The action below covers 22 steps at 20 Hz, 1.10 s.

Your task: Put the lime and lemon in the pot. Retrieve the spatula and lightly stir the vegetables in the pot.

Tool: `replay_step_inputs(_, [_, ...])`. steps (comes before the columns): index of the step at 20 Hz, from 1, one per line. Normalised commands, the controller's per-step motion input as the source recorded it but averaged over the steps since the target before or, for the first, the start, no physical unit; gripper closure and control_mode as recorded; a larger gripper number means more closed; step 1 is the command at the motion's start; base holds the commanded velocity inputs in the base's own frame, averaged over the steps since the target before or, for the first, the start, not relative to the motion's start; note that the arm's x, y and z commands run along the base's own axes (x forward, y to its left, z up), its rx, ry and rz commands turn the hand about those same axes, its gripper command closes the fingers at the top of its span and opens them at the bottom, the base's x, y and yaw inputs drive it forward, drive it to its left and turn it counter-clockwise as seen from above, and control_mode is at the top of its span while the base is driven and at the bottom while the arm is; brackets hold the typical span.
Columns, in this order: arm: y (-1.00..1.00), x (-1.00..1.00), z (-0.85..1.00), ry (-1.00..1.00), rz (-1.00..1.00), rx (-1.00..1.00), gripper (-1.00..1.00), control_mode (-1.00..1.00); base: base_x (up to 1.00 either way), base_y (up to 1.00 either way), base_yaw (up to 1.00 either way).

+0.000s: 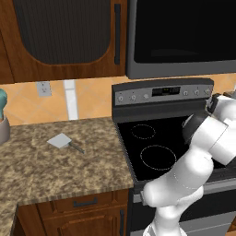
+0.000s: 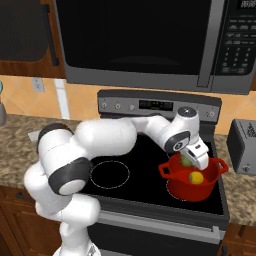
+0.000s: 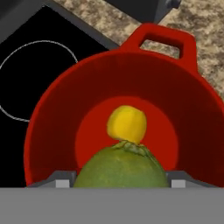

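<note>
Lime (image 3: 122, 168) sits between the tips of the end effector (image 2: 189, 161), which hangs just above the open pot (image 2: 176, 186) on the stove's right front; the fingers are spread about as wide as the fruit, and whether they pinch it or have just let go I cannot tell. The lemon (image 2: 196, 177) already lies on the pot floor. To finish this step well, the fingers should part fully over the middle of the pot, low enough that the lime drops short and does not bounce off the rim, then lift straight up clear of the side handles.

The pot is squat, round, glossy red, with smooth walls and looped handles. Both fruits are small and round, so they will roll. The spatula (image 1: 64, 142), a flat pale blade on a thin dark handle, lies well apart on the speckled stone surface (image 1: 55, 170) left of the black glass cooktop (image 1: 147, 147).
</note>
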Motion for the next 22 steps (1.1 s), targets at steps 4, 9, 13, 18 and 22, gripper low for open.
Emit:
replay_step_inputs(4, [-0.33, 0.26, -0.58, 0.0, 0.0, 0.0, 1.0, -1.0, 0.0, 0.0, 0.0])
replay_step_inputs(9, [-0.12, 0.36, -0.49, 0.0, 0.02, 0.0, 1.0, -1.0, 0.0, 0.0, 0.0])
replay_step_inputs(13, [-0.02, 0.18, -0.29, 0.0, 0.05, 0.03, -1.0, -1.0, 0.0, 0.0, 0.0])
replay_step_inputs(18, [0.0, 0.0, 0.0, -0.04, 0.07, 0.02, -1.0, -1.0, 0.0, 0.0, 0.0])
replay_step_inputs(22, [0.23, 0.0, 0.06, -0.04, 0.06, 0.0, -1.0, -1.0, 0.0, 0.0, 0.0])
